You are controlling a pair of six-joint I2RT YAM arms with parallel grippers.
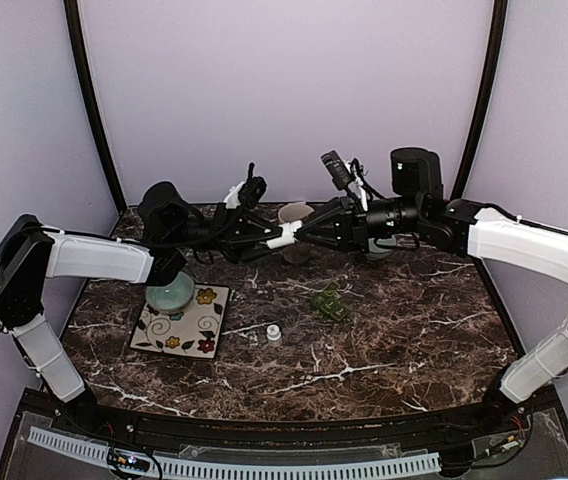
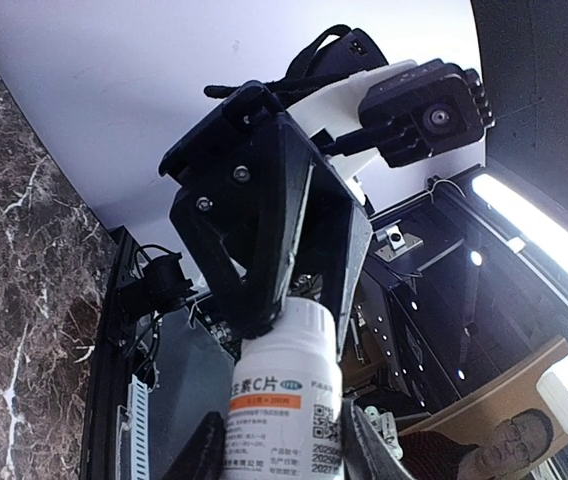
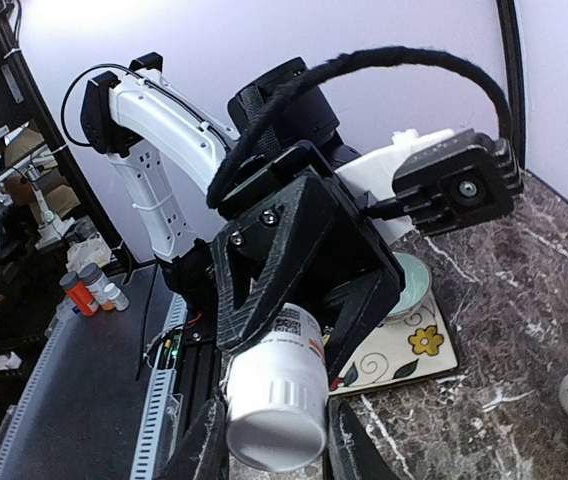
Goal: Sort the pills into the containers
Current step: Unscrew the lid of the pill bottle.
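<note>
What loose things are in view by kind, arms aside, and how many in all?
white pill bottle: 1
green pill box: 1
mug: 1
teal bowl: 2
floral tile: 1
small white round piece: 1
Total: 7

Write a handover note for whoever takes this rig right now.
Left gripper: shut on the white plastic pill bottle, held in the air over the table.
Right gripper: shut on the same bottle's other end.
Dark green plastic pill box: on the dark marble table, clear of both arms, near a small white cap-like piece.
Done: bottle is up.
Left: no pills visible yet, so all sorting remains.
</note>
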